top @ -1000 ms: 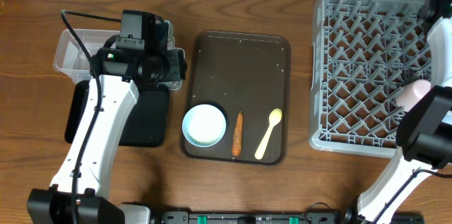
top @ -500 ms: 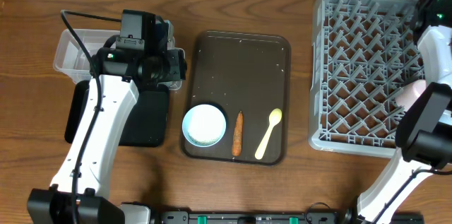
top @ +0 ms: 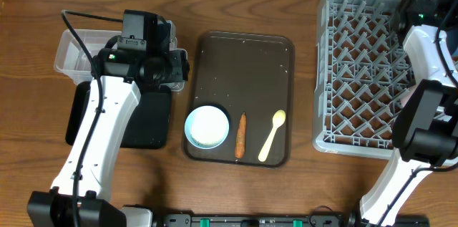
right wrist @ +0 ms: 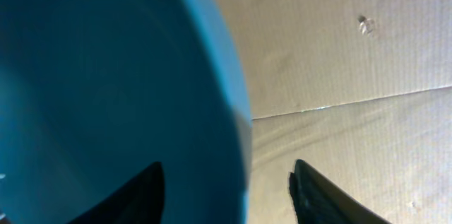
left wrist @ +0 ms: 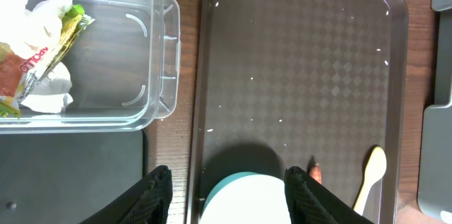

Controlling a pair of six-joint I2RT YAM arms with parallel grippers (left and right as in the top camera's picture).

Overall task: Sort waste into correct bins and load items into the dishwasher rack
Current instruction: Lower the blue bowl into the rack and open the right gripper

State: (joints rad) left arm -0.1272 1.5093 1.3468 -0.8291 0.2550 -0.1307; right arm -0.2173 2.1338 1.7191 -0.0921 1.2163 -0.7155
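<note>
With both the left gripper (left wrist: 227, 176) and right gripper (right wrist: 227, 167) spread apart, the rigid, likely slippery light blue bowl (top: 207, 127) is best pinched at its rim.

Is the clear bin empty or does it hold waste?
Holds waste: the clear bin has white tissue and a yellow-green wrapper inside, at one end.

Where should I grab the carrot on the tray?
Take the carrot at its middle, coming straight down with the jaws closing across its width. It lies flat between the light blue bowl and the spoon, with a gap on each side.
</note>
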